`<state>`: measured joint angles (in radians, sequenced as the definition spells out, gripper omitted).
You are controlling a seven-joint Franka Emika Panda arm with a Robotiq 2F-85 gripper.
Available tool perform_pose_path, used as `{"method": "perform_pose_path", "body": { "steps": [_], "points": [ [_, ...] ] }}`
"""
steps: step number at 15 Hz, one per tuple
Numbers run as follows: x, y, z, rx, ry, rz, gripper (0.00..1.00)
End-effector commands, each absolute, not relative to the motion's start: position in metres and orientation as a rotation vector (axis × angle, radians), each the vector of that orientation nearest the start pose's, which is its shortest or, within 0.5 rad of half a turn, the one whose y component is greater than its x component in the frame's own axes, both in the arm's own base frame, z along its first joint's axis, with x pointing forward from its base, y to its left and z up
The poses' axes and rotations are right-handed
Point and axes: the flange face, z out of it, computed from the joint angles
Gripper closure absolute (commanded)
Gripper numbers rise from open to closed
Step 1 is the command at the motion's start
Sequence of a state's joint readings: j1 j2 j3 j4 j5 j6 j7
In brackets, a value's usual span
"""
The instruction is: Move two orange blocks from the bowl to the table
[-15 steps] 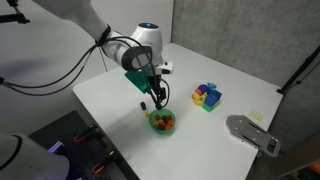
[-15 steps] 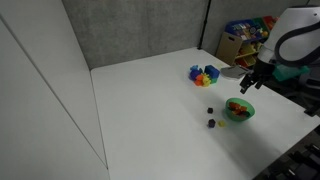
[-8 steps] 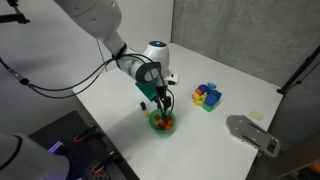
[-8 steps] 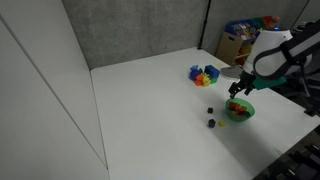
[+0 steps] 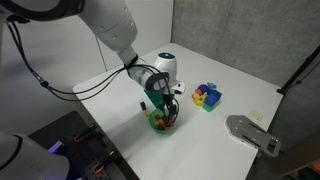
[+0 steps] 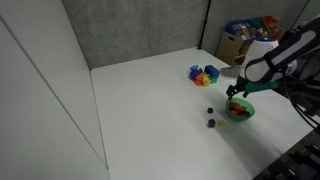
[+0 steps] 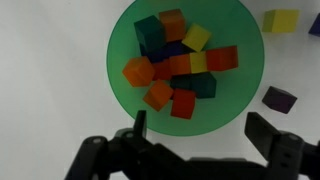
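The green bowl point(image 7: 228, 100) fills the upper middle of the wrist view and holds several cubes. Among them are orange blocks point(image 7: 138, 71), another at the lower left of the pile point(image 7: 157, 94) and one at the top point(image 7: 172, 23), mixed with red, yellow and dark green cubes. My gripper point(image 7: 200, 135) is open and empty, its fingers just above the bowl's near rim. In both exterior views the gripper point(image 5: 165, 106) point(image 6: 236, 94) hangs right over the bowl point(image 5: 163, 130) point(image 6: 247, 113) on the white table point(image 5: 110, 95) point(image 6: 150, 110).
A blue-yellow-red cluster of blocks point(image 5: 207, 96) point(image 6: 204, 74) stands beyond the bowl. Two small dark blocks point(image 6: 210, 110) point(image 6: 211, 123) lie beside the bowl; both show in the wrist view point(image 7: 279, 98), with a yellow cube point(image 7: 282, 20). A grey object point(image 5: 250, 132) sits off the table edge.
The arm has moved over the bowl and come down closer to it. The gripper stays open. The blocks have not moved.
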<state>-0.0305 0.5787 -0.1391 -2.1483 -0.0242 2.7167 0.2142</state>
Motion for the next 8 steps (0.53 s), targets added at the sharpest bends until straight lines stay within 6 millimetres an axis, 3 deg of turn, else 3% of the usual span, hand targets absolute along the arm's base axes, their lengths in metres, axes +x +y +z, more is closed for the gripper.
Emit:
{"method": "perform_pose_path", "body": {
  "steps": [1,8],
  "points": [
    [0.557,-0.104,0.128,-3.182,0.626,0.003,0.00],
    [0.550,-0.109,0.112,-3.157,0.682,0.033,0.00]
  ]
}}
